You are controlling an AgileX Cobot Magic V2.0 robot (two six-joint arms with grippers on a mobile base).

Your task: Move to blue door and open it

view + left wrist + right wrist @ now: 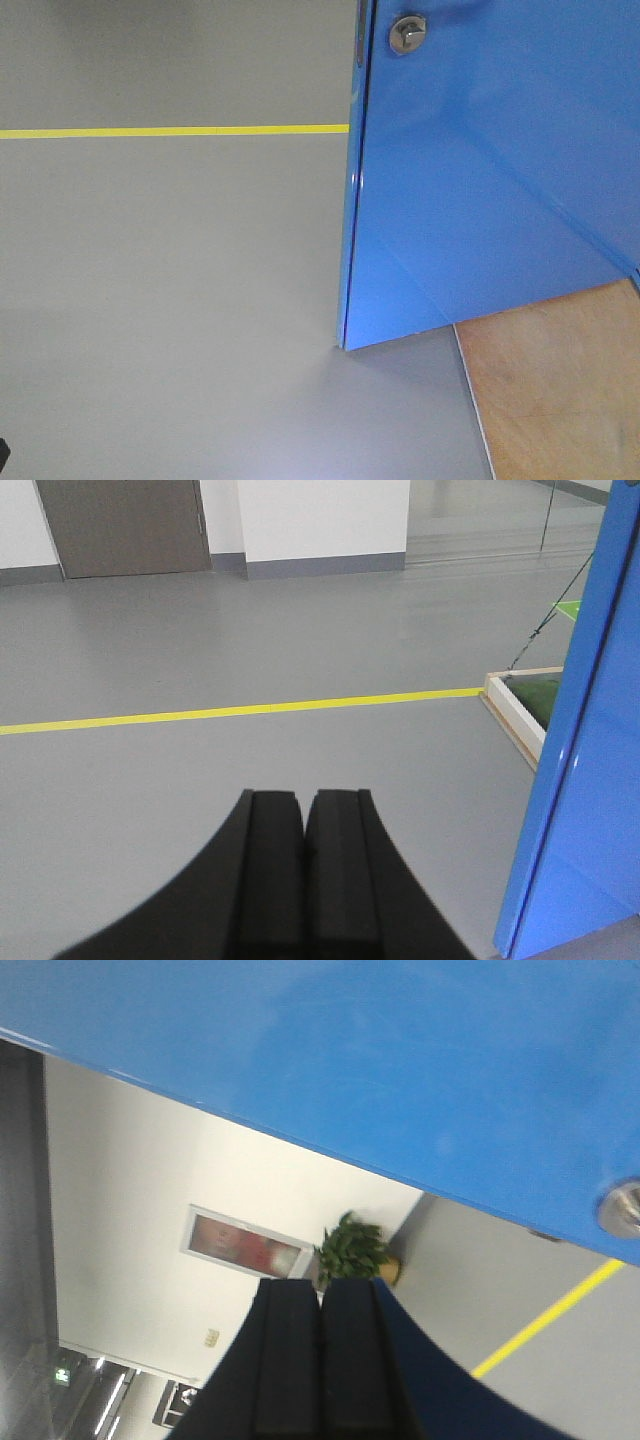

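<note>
Two pincers show, and both are pressed shut with nothing between the pads. The left pincer points out over the grey floor toward a yellow line. The right pincer tilts upward, just under the face of the blue door. The door fills the right of the front view, close to the robot. Its narrow free edge runs down to a bottom corner on the floor, just beside a wooden board. Whether it stands ajar cannot be told. The round lock cylinder sits near the top of that view, close to the free edge; the lever handle is not clearly in frame. By its look the panel is stiff and fairly heavy, and it would swing as one rigid slab rather than flex. Its glossy skin looks slippery, so pads pushed flat against it would likely skid. The lever, probably just above the cylinder, seems the only sound hold. The right pincer would have to spread first to take it.
</note>
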